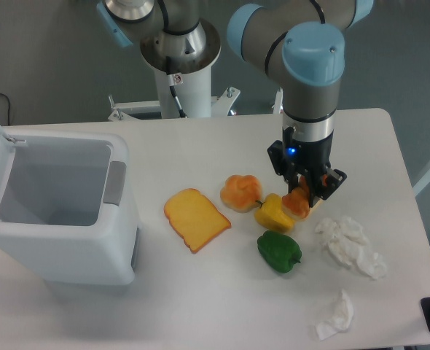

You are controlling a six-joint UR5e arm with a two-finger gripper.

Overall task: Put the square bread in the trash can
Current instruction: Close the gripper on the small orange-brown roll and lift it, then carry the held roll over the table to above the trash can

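Observation:
The square bread (298, 204), orange-brown on top with pale sides, sits between my gripper's (307, 195) fingers just right of the yellow pepper. The gripper points straight down and is shut on the bread, well above the table; the fingers hide much of it. The trash can (62, 251), a large white bin with its lid flipped open and a grey latch panel on its side, stands at the far left of the table, well away from the gripper. Its inside looks empty.
A round orange bun (240, 192), a yellow pepper (272, 214) and a green pepper (278, 251) lie close to the left of and below the gripper. A flat toast slice (195, 218) lies further left. Crumpled white tissues (350, 244) lie at the right.

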